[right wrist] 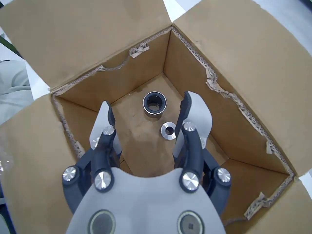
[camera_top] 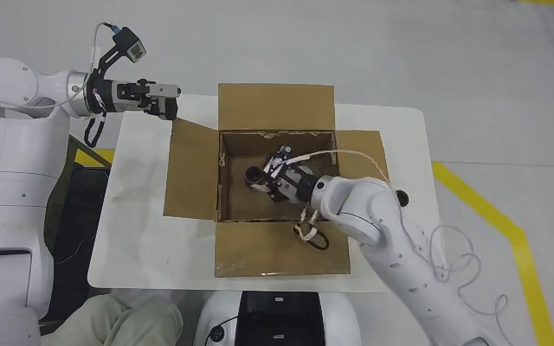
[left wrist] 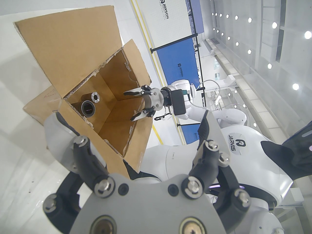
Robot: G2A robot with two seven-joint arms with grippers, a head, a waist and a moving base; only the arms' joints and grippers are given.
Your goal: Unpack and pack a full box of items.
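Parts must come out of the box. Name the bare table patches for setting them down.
Widest bare table: between the box's left flap and the table edge, near the left gripper. Right of the box is tighter: the right arm crosses it.

White table (camera_top: 130, 225) on grey floor (camera_top: 433, 52); yellow floor line (camera_top: 485, 206); blue panels (left wrist: 180, 57); ceiling lights (left wrist: 249, 20)
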